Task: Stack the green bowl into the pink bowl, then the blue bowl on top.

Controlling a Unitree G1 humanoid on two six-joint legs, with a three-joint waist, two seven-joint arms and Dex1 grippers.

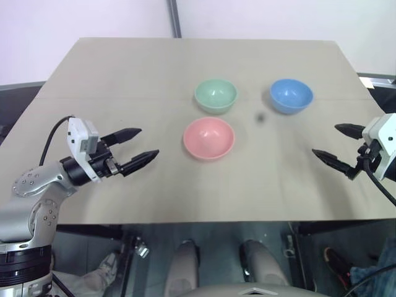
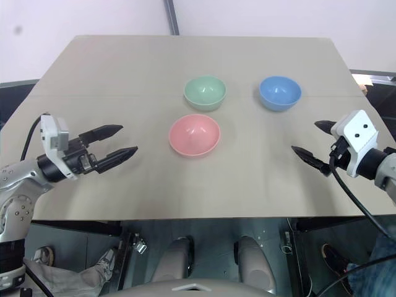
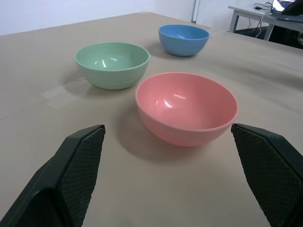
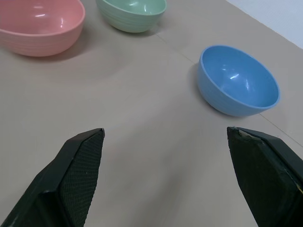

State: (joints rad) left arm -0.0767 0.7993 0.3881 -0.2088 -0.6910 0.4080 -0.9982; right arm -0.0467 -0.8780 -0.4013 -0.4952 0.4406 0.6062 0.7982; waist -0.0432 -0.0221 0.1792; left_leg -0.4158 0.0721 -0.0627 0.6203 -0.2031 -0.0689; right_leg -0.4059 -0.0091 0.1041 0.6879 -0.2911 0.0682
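You are viewing three separate bowls on the beige table (image 1: 124, 68): glossy mint-green bowl (image 1: 215, 96) behind salmon-pink bowl (image 1: 208, 138), sky-blue bowl (image 1: 291, 95) rightward. Left gripper (image 1: 137, 147) and right gripper (image 1: 335, 146) are hovering spread, holding nothing. Pinching the slick green rim off-centre is risking slippage.

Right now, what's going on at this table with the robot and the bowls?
Nothing is stacked yet. The green bowl, pink bowl and blue bowl sit apart and upright on the table. The left gripper and right gripper hover at either side, fingers open and empty, aimed inward toward the bowls.
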